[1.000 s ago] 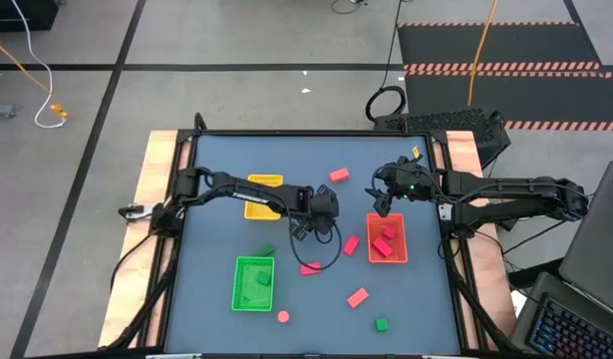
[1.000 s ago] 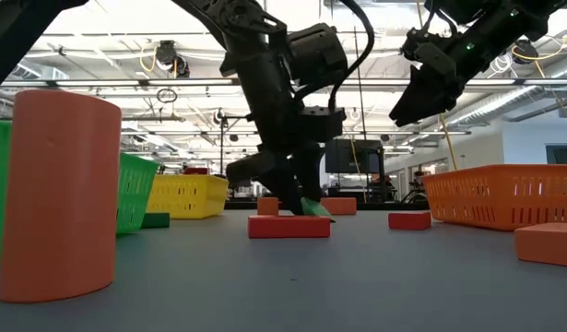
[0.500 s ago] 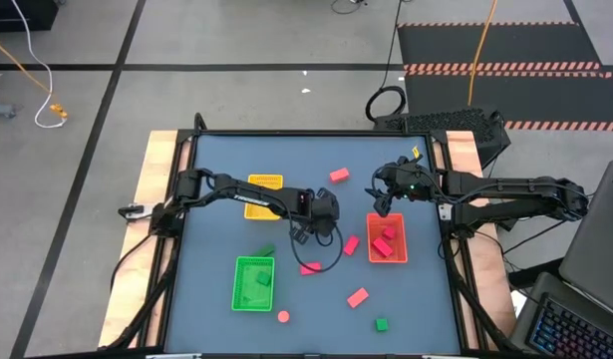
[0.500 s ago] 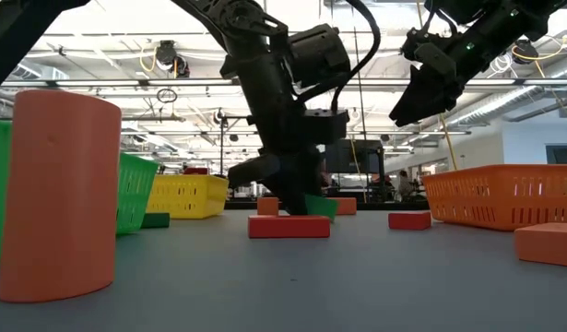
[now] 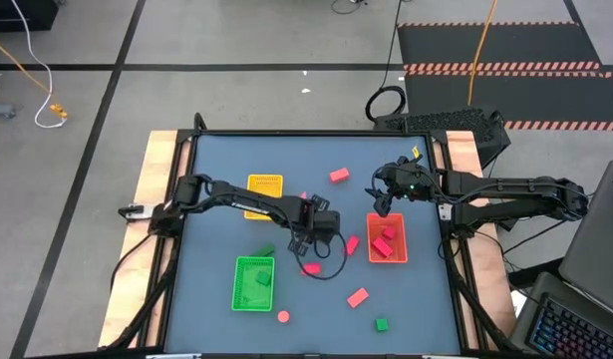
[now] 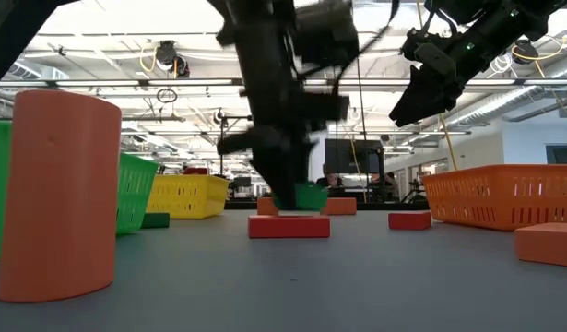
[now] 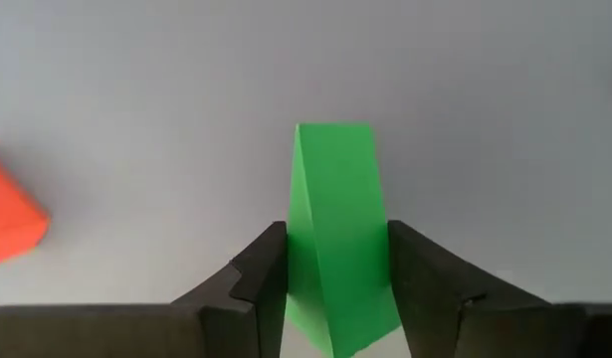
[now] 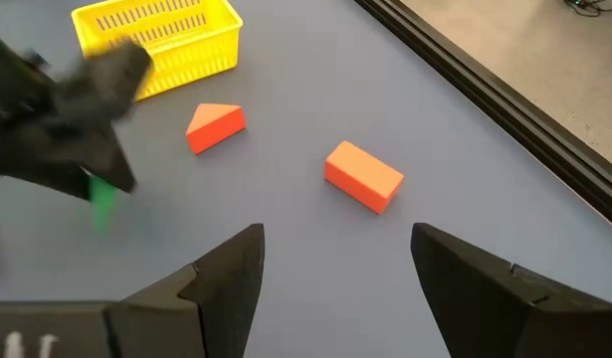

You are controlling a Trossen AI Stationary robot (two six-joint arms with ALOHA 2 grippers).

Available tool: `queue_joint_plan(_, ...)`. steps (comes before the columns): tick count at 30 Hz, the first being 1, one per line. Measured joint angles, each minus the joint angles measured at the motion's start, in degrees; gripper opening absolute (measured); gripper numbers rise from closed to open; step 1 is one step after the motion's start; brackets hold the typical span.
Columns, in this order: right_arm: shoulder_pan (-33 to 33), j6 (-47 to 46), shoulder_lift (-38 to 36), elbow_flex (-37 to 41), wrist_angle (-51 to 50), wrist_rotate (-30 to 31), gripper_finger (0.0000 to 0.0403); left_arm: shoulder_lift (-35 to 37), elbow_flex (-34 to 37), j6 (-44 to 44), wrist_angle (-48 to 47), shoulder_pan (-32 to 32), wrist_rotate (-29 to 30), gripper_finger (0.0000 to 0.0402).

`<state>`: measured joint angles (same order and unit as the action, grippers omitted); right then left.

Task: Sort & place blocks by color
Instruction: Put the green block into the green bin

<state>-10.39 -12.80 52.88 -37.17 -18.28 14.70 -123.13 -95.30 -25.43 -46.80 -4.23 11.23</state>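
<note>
green block (image 7: 335, 229) | pinched in the left gripper (image 7: 330, 273) jaws, lifted off the table (image 5: 216, 189) mid-table near a red block (image 6: 289, 226) | right gripper (image 8: 335, 268) jaws spread, hovering near red tray (image 5: 388, 242) | advice: keep grip firm, carry level to green tray (image 5: 253, 283), release low inside.

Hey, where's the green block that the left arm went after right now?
The green block is clamped in the left gripper, lifted just above the table's middle, near a red flat block, between the green tray and the red tray.
</note>
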Motion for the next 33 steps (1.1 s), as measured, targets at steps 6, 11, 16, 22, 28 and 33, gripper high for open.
queue_joint_plan(6, 0.00, 0.00, 0.00, 0.00, 0.00, 0.00, 0.0247, 2.61, -3.87, 6.77, -12.89, -3.92, 1.24, 0.0141)
queue_joint_plan(11, 0.00, 0.01, -0.01, -0.04, -0.43, -0.05, 0.0247, 6.52, -5.73, 16.87, -23.72, -7.48, 1.63, 0.0141)
queue_joint_plan(16, -0.02, 0.48, 0.00, -0.04, 0.10, 0.00, 0.0247, 10.85, -5.56, 26.93, -29.99, -12.56, 1.44, 0.0141)
queue_joint_plan(22, -0.01, 1.48, 0.00, -0.04, 0.28, -0.01, 0.0247, 13.29, -5.58, 37.03, -30.20, -17.81, 1.88, 0.0141)
queue_joint_plan(28, -0.01, 2.93, 0.00, -0.04, 0.48, -0.02, 0.0247, 12.93, -3.93, 46.90, -33.80, -23.20, 0.84, 0.0141)
queue_joint_plan(33, -0.02, 3.46, 0.00, -0.04, 2.08, -0.12, 0.0247, 12.93, 0.39, 54.09, -34.16, -26.04, -0.29, 0.0141)
